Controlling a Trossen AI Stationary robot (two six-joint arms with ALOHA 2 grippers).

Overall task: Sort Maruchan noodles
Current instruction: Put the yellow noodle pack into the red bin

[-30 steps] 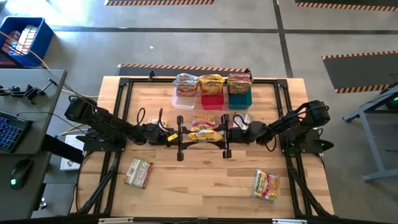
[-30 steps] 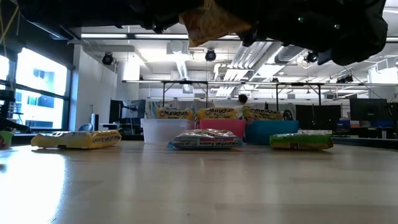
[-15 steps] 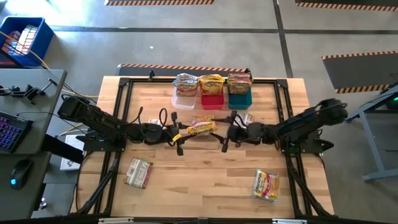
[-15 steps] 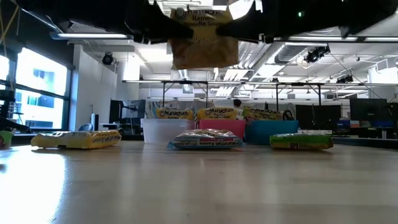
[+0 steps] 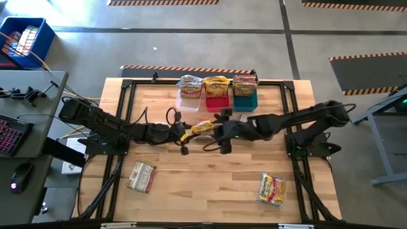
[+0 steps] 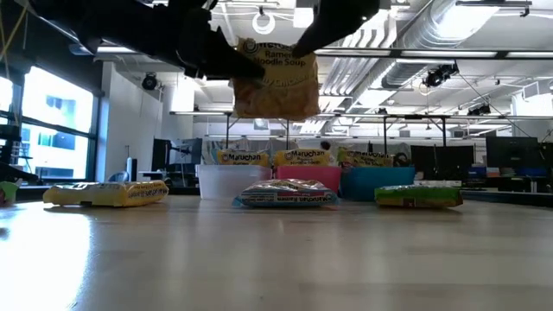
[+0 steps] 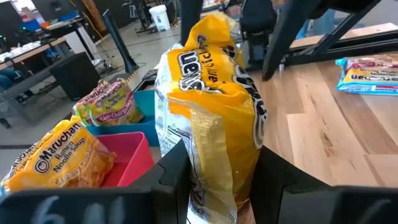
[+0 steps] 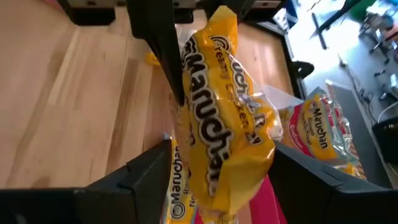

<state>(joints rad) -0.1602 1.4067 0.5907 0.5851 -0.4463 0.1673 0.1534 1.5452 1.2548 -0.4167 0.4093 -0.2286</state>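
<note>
Left gripper clenched a yellow crinkly plastic ramen packet, aloft mid-table near the red plastic bin. Right gripper's fingers straddled the packet; contact hard to make out

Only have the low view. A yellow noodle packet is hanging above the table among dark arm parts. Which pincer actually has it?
Observer: The left pincer. In its wrist view, both fingers press the sides of the crinkly yellow plastic Maruchan noodle packet.
Operator: And the right one?
Observer: The right pincer straddles the same packet with its fingers spread wide. It looks open, not clamping.
Operator: Where over the table?
Observer: From above, it hangs mid-table, on the arms' side of the bin row and nearest the red plastic bin.
</note>
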